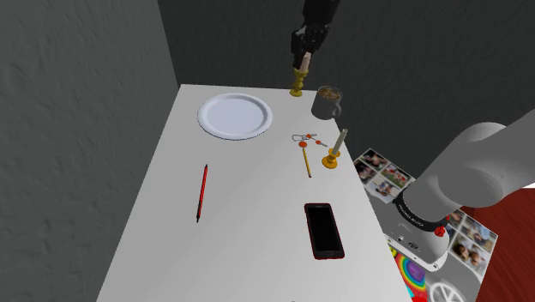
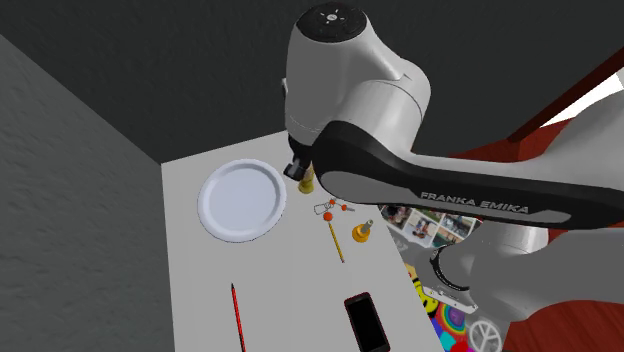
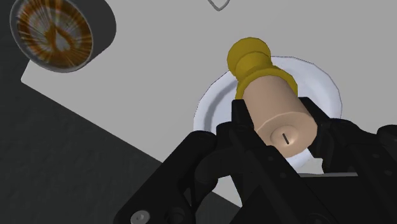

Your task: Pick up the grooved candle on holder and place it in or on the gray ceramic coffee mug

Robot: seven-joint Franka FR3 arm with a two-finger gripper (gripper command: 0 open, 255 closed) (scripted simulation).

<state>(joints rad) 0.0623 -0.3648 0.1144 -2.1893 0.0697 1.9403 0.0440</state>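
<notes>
One black pincer [image 3: 284,130] clasps cylindrical beige candle [image 3: 272,102], bulbous yellow holder [image 3: 250,59].

A plain white flat table [image 1: 249,197] with straight edges stands pushed into a corner of the room. A rough grey wall [image 1: 69,111] runs right along the table's left edge, as the shoulder view shows it. A second rough wall [image 1: 411,43], much darker grey, runs along the table's far edge. The two walls meet at the table's far left corner. More light falls on the left wall than on the far one. The table top looks bright and even. Past the table's right edge, lower down, lies a dark red floor [image 1: 517,227].
</notes>
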